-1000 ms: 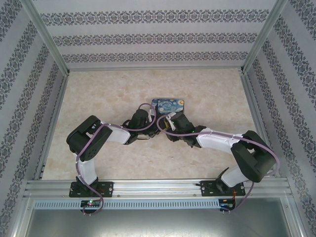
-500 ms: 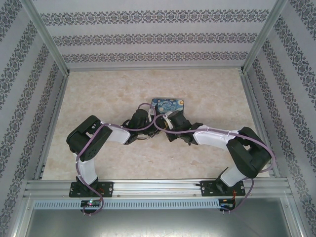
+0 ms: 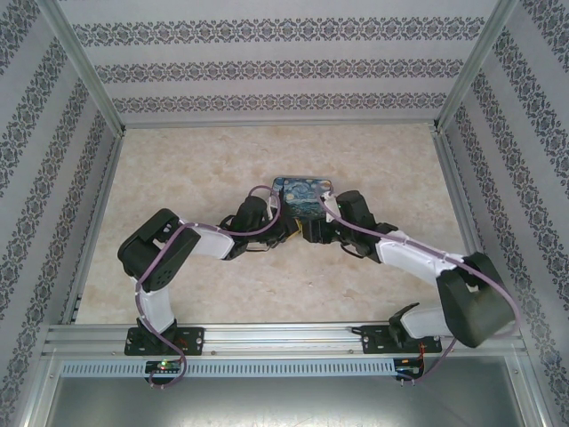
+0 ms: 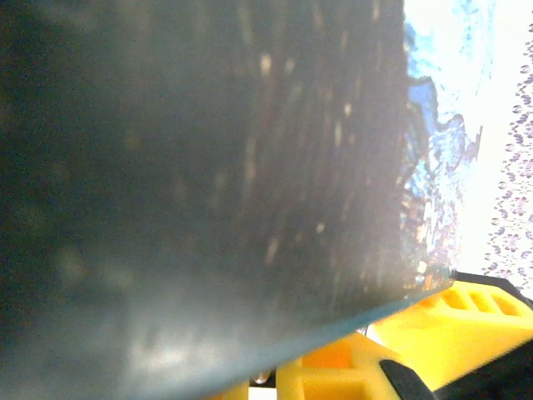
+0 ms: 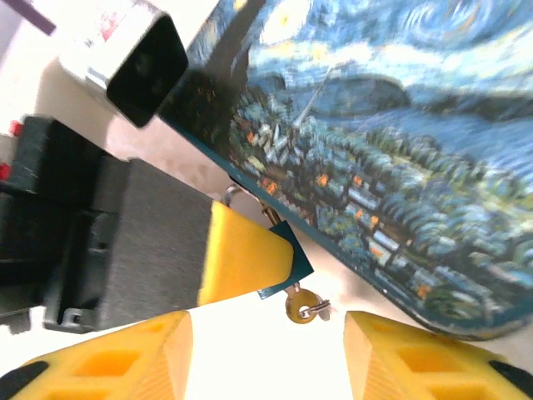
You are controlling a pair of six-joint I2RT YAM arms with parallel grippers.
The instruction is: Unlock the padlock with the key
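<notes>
- The padlock point(image 5: 296, 271) sits at the middle of the table point(image 3: 204, 169), just in front of the near edge of the box point(image 3: 304, 188), between the two grippers.
- In the right wrist view only a thin blue edge and corner of the padlock show, sticking out from behind a yellow finger point(image 5: 243, 260) of the left gripper point(image 3: 283, 235).
- The left gripper is pressed together and pinches the padlock. Its dark body lies to the left of the lock in that view.
- Thin metal loops rise from the top of the padlock toward the lower edge of the box. I cannot tell whether they touch the box.
- The key point(image 5: 298, 310) hangs right under the lower corner of the padlock, touching it. Its round head points down, and a small ring point(image 5: 321, 310) juts out beside it.
- How deep the key sits in the lock is too small to tell.
- The right gripper point(image 5: 265, 337) is spread, with its two yellow fingers well apart and nothing between them. The key is just beyond the gap and touches neither finger.
- The box has a blue and yellow painted print and shows a dark side toward the left gripper.
- The left wrist view is blurred: a dark surface lies close to the lens, with the box print at the right and yellow fingers at the bottom.
- From above, both arms bend in toward the box from either side, with purple cables point(image 3: 264, 190) looping over them.
</notes>
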